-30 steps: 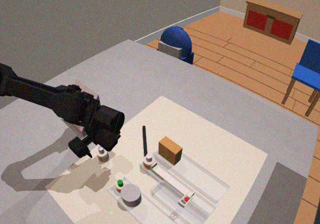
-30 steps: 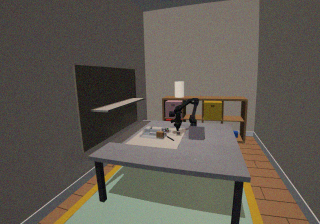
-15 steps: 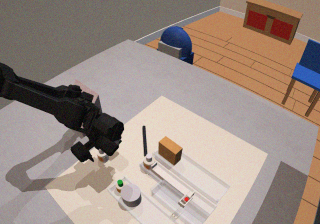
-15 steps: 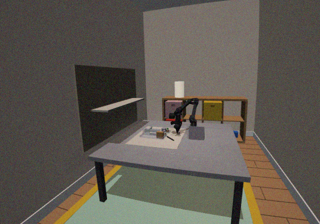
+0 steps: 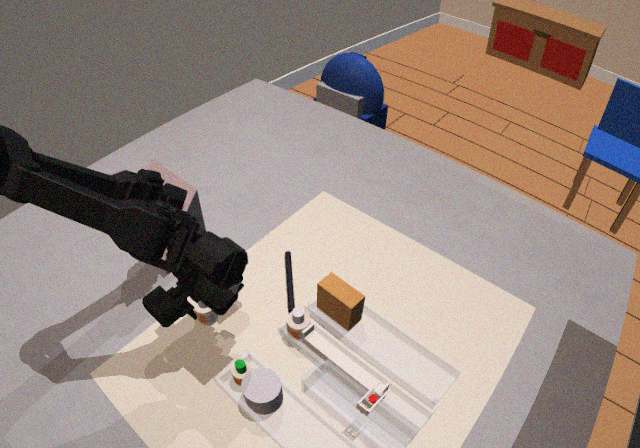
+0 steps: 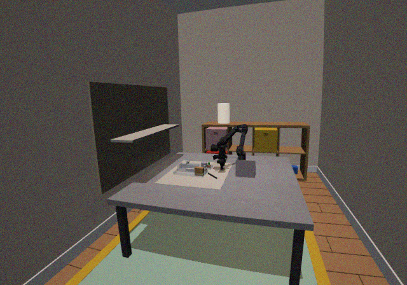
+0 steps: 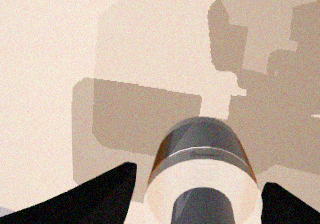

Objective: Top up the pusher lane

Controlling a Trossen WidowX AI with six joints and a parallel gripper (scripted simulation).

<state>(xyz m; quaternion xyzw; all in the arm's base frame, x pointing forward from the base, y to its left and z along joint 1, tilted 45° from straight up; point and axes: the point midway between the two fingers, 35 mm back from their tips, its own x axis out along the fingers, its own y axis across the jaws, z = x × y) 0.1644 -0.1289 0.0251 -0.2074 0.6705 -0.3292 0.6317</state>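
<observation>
The loose jar (image 5: pixel 206 316) (image 7: pixel 205 140), with a white shoulder, grey band and orange-brown body, stands on the cream mat (image 5: pixel 330 226). My gripper (image 5: pixel 205 309) (image 6: pixel 222 168) (image 7: pixel 199 183) is low around it, pointing down. The fingers flank the jar; in the wrist view a narrow gap shows at the left finger, while the right finger is very near or touching. A matching jar (image 5: pixel 297 328) with a pale cap stands at the front end of the clear sprung lane, with the pusher plate (image 5: pixel 309 328) behind it. The jar's base is partly hidden.
A green-capped jar (image 5: pixel 239 372) and a grey round tub (image 5: pixel 262 389) stand in a neighbouring lane. A brown box (image 5: pixel 340 300) (image 6: pixel 199 170) sits in the lane on the other side. A black rod (image 5: pixel 289 280) (image 6: pixel 212 175) lies near the lane fronts. A wedge-shaped block (image 6: pixel 245 168) stands beside the arm.
</observation>
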